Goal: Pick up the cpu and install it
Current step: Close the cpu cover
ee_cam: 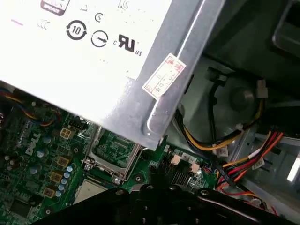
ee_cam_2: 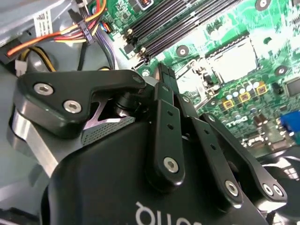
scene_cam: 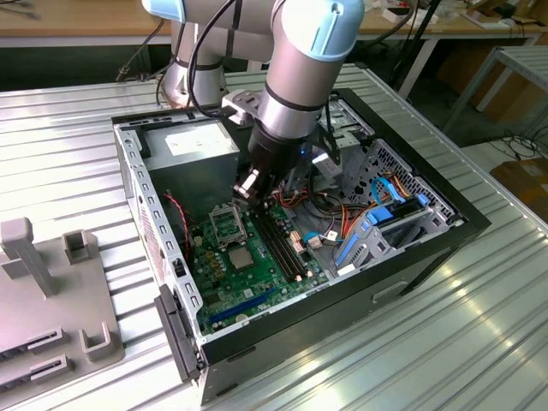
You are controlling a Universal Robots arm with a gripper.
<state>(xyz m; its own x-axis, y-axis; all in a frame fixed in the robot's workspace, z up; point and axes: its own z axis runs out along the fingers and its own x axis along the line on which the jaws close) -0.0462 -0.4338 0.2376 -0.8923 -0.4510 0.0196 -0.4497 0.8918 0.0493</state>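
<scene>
Gripper (scene_cam: 247,188) hangs over the motherboard (scene_cam: 257,282), its fingers (ee_cam_2: 165,79) pressed together on nothing. The cpu (scene_cam: 240,258) lies flat on the board, in the socket (scene_cam: 224,224). A red-printed sticker (ee_cam: 164,75) marks the power supply (ee_cam: 93,70).

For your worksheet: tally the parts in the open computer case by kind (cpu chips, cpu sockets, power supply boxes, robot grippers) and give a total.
cpu: 1
cpu socket: 1
power supply box: 1
gripper: 1
Total: 4
</scene>
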